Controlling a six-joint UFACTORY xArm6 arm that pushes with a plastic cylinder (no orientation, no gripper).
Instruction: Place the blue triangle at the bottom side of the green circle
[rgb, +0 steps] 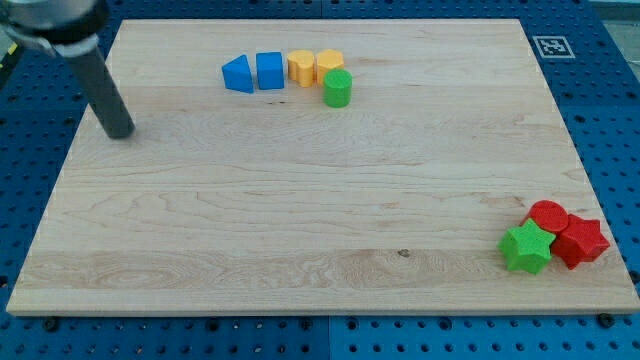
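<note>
While the dark rod's tip (121, 133), which has no fingers to grasp, rests near the wooden board's (300, 220) top-left corner, it seems yet to approach the blue triangular block (238, 74), needing to push it beneath the green cylindrical circle (338, 88).

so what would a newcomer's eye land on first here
Probably the row at the view's top: blue triangle, blue cube, two yellow blocks, and the green circle. My tip is off to their left, touching nothing. A red-and-green cluster sits bottom right.
</note>
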